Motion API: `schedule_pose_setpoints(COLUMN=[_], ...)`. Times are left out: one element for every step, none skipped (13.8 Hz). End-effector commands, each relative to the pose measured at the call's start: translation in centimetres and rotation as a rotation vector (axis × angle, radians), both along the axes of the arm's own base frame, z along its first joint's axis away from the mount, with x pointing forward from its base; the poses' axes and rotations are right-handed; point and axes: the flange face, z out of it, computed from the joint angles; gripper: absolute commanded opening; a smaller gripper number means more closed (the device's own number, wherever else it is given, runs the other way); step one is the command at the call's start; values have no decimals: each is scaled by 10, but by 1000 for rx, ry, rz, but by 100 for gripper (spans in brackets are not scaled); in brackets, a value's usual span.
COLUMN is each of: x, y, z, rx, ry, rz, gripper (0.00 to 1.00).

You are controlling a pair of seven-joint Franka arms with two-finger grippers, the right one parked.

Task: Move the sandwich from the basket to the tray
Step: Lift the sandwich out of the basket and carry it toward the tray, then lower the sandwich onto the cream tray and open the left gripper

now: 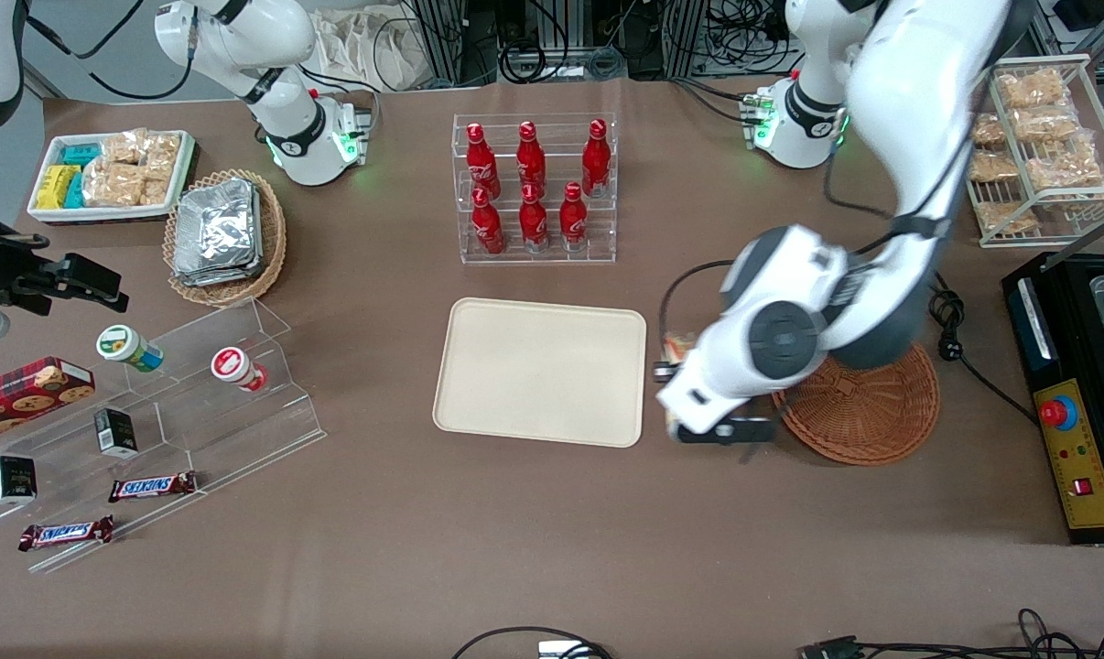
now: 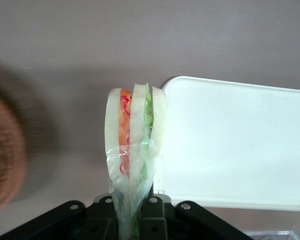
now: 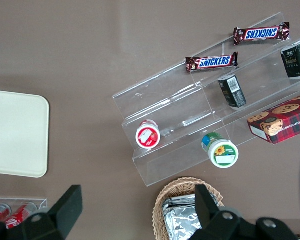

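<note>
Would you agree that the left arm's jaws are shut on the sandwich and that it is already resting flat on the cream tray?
Not quite. The gripper is shut on the sandwich, but the left wrist view shows it held above the brown table, beside the tray's edge, not resting on it. The front view shows the tray bare.

front view looks steeply down; both wrist views look down, sharing the tray (image 1: 541, 371).

gripper (image 1: 676, 389) over bare table between basket (image 1: 868, 407) and tray (image 1: 541, 371), clamped on sandwich (image 2: 135, 145) | tray surface bare, open from above | bottle rack (image 1: 535, 188) farther from front camera than tray, well apart | gripper-to-tray-rim gap likely small, partly hidden by the arm
</note>
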Motion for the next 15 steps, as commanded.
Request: schedule_pose_setpoints(x=[-9, -10, -20, -26, -28, -29, -32, -34, -37, -37, -36, -36, -34, -32, -30], y=[-32, -35, -53, -58, -58, -59, -62, -68, -74, -74, -73, -72, -68, -65, -62], z=[-35, -50, -55, -67, -83, -94, -104, -113, -119, -119, -116, -113, -110, -100, -85], rx=[9, 8, 6, 12, 26, 48, 54, 45, 38, 39, 40, 44, 50, 54, 60], ry=[-28, -17, -25, -11, 0, -22, -31, -38, -43, -42, -43, -43, -44, -49, -49], rz=[-19, -21, -53, -71, -84, -105, -121, -125, -124, -121, -114, -101, -85, -77, -67], gripper=[0, 0, 0, 0, 0, 0, 0, 0, 0, 1, 6, 48, 98, 100, 100])
